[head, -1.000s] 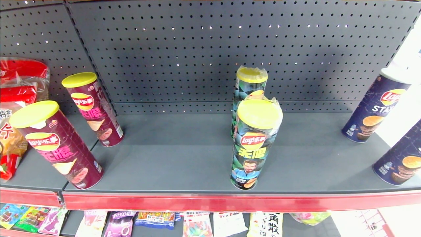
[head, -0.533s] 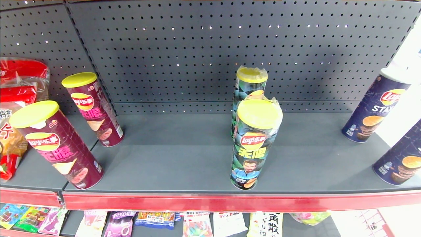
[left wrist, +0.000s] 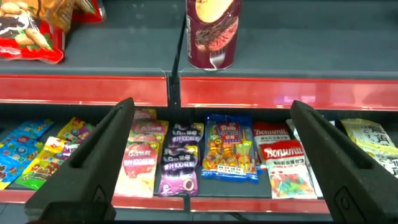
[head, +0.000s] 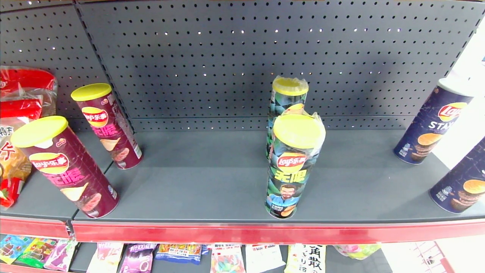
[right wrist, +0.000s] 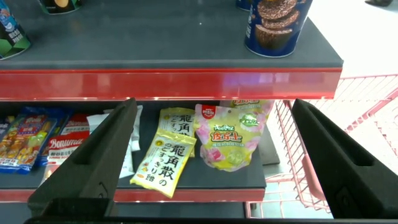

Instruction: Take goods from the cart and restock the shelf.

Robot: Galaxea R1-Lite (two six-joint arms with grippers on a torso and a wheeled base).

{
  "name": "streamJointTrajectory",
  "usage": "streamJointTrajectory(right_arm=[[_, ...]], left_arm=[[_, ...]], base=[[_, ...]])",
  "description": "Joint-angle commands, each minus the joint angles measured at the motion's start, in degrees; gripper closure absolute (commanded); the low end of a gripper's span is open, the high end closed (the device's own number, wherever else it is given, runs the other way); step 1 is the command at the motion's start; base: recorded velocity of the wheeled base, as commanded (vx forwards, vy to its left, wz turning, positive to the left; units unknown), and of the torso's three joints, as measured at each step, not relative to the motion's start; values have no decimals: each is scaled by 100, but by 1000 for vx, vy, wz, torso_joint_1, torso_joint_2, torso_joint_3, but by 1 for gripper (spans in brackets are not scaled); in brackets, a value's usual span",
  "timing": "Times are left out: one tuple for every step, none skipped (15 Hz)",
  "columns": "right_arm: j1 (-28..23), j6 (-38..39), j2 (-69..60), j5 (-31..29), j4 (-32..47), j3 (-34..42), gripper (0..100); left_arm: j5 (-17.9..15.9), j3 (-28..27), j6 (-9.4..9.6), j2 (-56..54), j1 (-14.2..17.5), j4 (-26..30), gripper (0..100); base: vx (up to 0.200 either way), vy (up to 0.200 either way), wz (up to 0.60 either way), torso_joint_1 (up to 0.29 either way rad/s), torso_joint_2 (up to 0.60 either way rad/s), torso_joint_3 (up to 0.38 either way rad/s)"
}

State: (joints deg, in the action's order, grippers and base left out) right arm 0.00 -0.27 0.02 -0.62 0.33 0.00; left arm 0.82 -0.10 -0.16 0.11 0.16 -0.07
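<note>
The left tool (left wrist: 211,104) is held before the red front edge (left wrist: 249,92) of the shelf (head: 212,182), with its fingers spread wide and nothing between them. The right tool (right wrist: 214,104) is held before the same edge nearer the shelf's right end, likewise spread wide and empty. Six crisp cans are stood on their bases on the shelf. A front maroon can (head: 66,167) is placed at the front edge near the left end, and a rear maroon can (head: 106,125) is set behind it, towards the pegboard back panel (head: 242,57). Right of the middle, a front green can (head: 293,167) with a yellow lid is stood near the front edge, with a rear green can (head: 288,94) just behind it by the back panel. At the right end, a rear blue can (head: 432,121) is placed towards the back and a front blue can (head: 460,185) at the front edge. Red snack bags (head: 22,91) are stacked at the far left end. On the lower shelf (right wrist: 211,180), flat sweet packets (left wrist: 180,158) are laid in a row, among them a yellow-green packet (right wrist: 227,134). A pink wire cart (right wrist: 292,155) is seen past the lower shelf's right end.
</note>
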Motion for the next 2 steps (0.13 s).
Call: streamJointTrajectory(right_arm=[[0, -8, 6, 9, 2, 0, 0], [0, -8, 6, 9, 2, -9, 0]], left_arm=[[6, 1, -2, -11, 11, -1, 0], [-3, 1, -2, -11, 2, -1, 0]], base=[[0, 0, 0, 0, 0, 0], [0, 0, 0, 0, 0, 0]])
